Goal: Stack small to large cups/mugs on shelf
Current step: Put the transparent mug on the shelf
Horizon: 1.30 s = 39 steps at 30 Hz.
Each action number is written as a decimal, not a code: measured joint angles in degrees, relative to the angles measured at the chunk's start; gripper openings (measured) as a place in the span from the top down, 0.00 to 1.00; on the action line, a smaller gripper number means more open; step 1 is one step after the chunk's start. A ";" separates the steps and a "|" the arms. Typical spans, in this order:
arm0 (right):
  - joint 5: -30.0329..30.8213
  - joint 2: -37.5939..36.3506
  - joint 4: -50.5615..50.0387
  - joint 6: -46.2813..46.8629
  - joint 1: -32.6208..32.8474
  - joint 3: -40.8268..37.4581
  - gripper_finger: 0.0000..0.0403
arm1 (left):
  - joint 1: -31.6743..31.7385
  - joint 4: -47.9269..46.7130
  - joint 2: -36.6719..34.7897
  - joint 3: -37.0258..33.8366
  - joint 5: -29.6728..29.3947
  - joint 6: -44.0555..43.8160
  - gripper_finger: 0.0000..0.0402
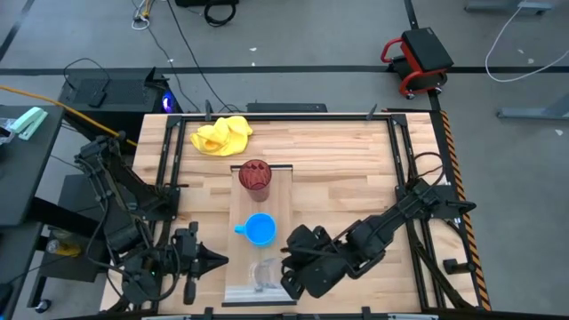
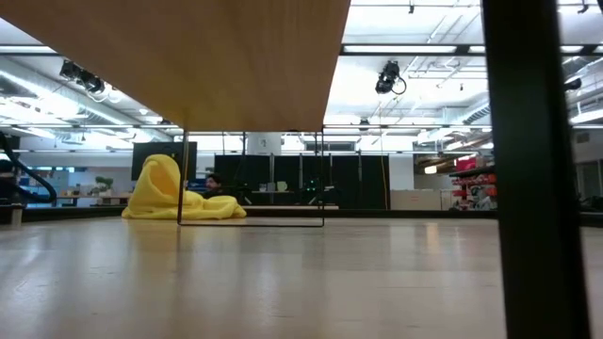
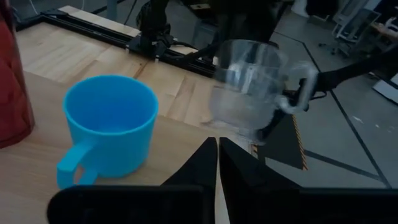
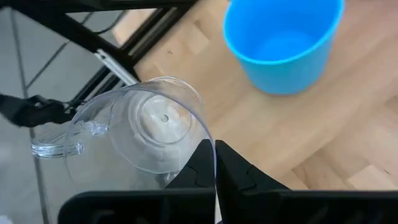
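Note:
On the pale shelf (image 1: 260,204), the dark red ribbed tumbler (image 1: 254,175) stands at the far end. The blue mug (image 1: 260,229) stands mid-board, its handle toward the table's left. The clear glass cup (image 1: 264,274) is over the shelf's near end, with my right gripper (image 1: 284,274) shut on it from the right. My left gripper (image 1: 224,260) hovers left of the shelf, shut and holding nothing, pointing at the cup (image 3: 249,87). My right gripper pinches the glass cup's wall at the rim (image 4: 208,138), one finger inside and one outside. The fingers slant down from the table's right. The cup is tilted with its mouth toward the wrist and its handle (image 4: 56,144) on the far side from the fingers. It looks raised off the shelf.
A crumpled yellow cloth (image 1: 222,135) lies on the table beyond the shelf's far end, and also shows in the low view (image 2: 174,193). Dark frame rails (image 1: 400,151) run along the table's edges. Bare tabletop (image 1: 347,178) lies right of the shelf.

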 joint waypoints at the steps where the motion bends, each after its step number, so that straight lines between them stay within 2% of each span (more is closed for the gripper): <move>1: -0.30 0.14 -0.43 0.27 -0.26 0.00 1.00 | 0.00 0.11 -0.01 0.00 0.41 -0.02 0.94; 16: -2.74 1.85 -5.96 1.55 -1.35 0.00 1.00 | 0.00 1.25 -0.03 0.00 2.54 0.60 0.93; 25: -6.67 4.30 -6.70 -0.14 -1.90 -0.04 1.00 | 0.05 1.27 -0.03 0.00 2.54 1.47 0.93; 39: -7.23 5.00 -7.25 -1.16 -2.93 0.00 1.00 | 0.05 1.29 -0.03 -0.02 2.54 1.42 0.95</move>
